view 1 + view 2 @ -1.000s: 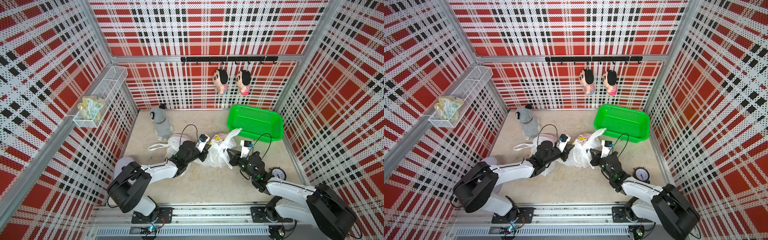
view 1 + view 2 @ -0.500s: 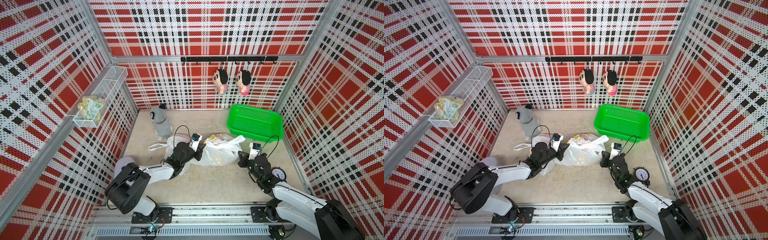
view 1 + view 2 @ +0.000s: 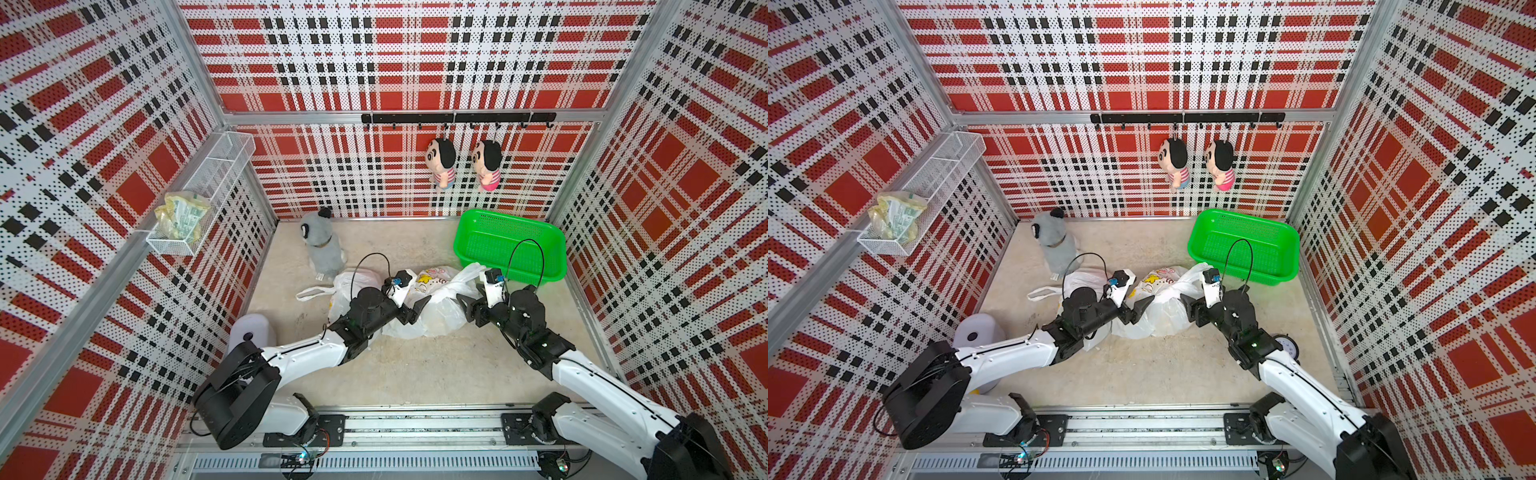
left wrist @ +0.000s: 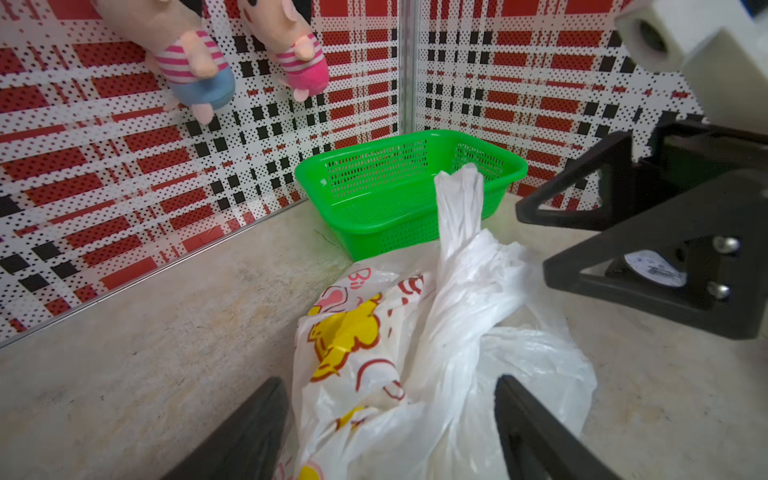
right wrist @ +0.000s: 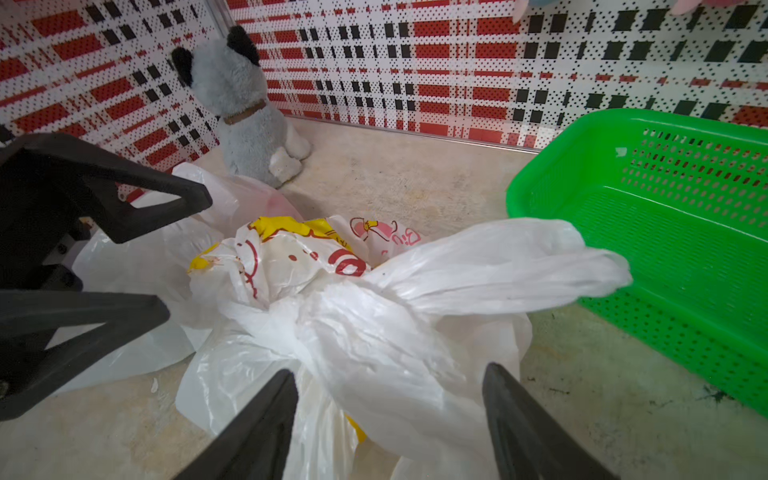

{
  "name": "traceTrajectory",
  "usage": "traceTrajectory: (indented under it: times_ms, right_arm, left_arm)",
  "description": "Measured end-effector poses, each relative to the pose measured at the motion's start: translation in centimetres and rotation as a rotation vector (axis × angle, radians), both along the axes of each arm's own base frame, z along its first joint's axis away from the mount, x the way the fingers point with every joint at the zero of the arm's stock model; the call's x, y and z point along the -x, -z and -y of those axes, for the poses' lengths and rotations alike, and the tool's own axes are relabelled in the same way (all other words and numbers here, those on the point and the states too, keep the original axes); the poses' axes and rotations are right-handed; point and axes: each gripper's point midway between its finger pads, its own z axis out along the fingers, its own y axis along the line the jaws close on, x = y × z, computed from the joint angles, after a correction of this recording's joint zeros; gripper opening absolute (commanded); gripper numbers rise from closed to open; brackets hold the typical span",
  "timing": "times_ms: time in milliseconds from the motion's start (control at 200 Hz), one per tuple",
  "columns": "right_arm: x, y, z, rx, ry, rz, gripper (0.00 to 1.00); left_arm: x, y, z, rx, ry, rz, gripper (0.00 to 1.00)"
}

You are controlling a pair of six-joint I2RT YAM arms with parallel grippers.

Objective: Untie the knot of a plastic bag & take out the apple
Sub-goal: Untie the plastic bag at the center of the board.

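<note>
While the left gripper (image 3: 417, 309) and right gripper (image 3: 464, 306), both spread, flank the crinkled plastic bag (image 3: 440, 311), bare floor (image 3: 415, 374) lies open behind them. The green basket (image 3: 490, 245) (rigid mesh) stands near.

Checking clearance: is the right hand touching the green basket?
Apart. The right wrist view shows bare floor between the right hand and the green basket.

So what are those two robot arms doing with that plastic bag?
They're trying to untie the white plastic bag on the table to get an apple out. Right now the left gripper and the right gripper sit on either side of it, both open and gripping nothing. The knot is still tied, with a loose tail poking toward the green basket. No apple shows yet.
</note>
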Motion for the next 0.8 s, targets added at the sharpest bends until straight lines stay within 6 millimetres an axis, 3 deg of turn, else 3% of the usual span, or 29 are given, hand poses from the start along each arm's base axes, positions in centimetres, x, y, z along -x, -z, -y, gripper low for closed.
traceTrajectory:
  times_ms: [195,250,361,461,571,671,767,797]
  right_arm:
    - [-1.2,2.6,-1.4,0.119,-0.067,-0.065,0.78]
    - [-1.5,3.3,-1.4,0.14,-0.068,-0.078,0.66]
    - [-2.2,3.9,-1.2,0.153,-0.033,-0.096,0.32]
    - [-2.7,3.4,-0.7,0.134,0.015,-0.08,0.18]
    - [-2.7,2.0,0.2,0.072,0.079,-0.034,0.12]
    - [-2.1,0.6,1.3,0.005,0.132,0.008,0.14]
    - [-1.9,-0.7,2.4,-0.064,0.191,0.044,0.14]
    - [-1.8,-1.0,2.8,-0.085,0.209,0.053,0.13]
  left_arm:
    - [-0.4,2.0,1.4,-0.109,0.036,-0.009,0.84]
    - [-0.7,3.0,1.7,-0.139,0.039,-0.025,0.77]
    - [-1.5,4.5,2.2,-0.186,0.044,-0.051,0.58]
    - [-2.0,5.4,2.2,-0.196,0.049,-0.077,0.34]
    - [-2.3,5.5,1.7,-0.183,0.054,-0.097,0.16]
    - [-2.8,5.3,1.2,-0.162,0.052,-0.112,0.0]
    - [-3.2,4.6,0.7,-0.123,0.05,-0.121,0.0]
    - [-3.3,4.2,0.4,-0.101,0.044,-0.124,0.09]
